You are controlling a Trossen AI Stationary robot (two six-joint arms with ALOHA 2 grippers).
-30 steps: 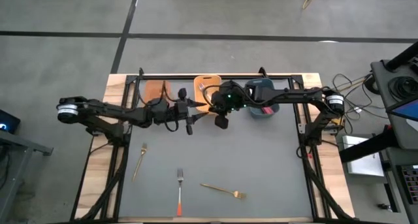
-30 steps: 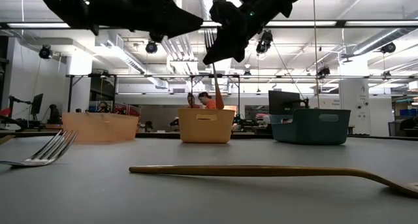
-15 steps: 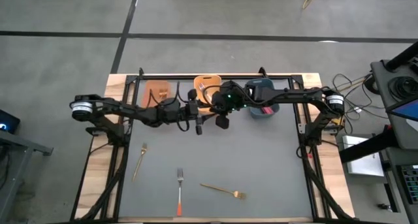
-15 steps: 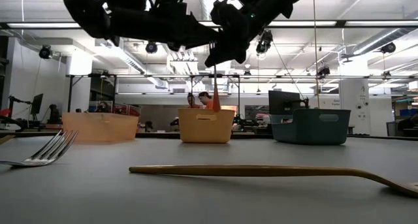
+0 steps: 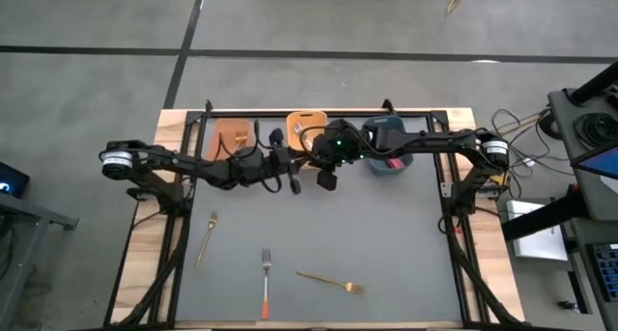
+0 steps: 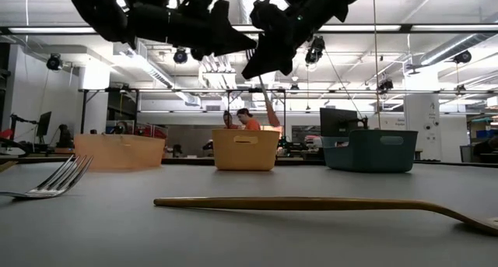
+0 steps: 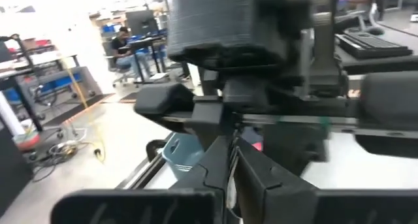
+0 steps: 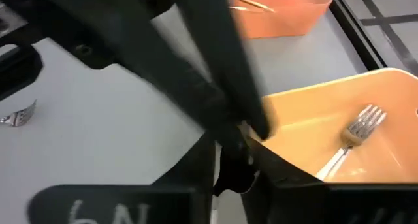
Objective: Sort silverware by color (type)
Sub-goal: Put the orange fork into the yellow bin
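Three bins point(image 5: 306, 126) line the table's point(image 5: 386, 234) far edge, one fork point(image 8: 353, 138) lying in the middle bin. Two forks point(image 5: 265, 283) lie near the front edge, one toward the left edge.

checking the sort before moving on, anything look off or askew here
One fork hangs tilted in the air above the yellow bin, where the left gripper and right gripper crowd together. I can't tell which one holds it. Nothing else stands out.
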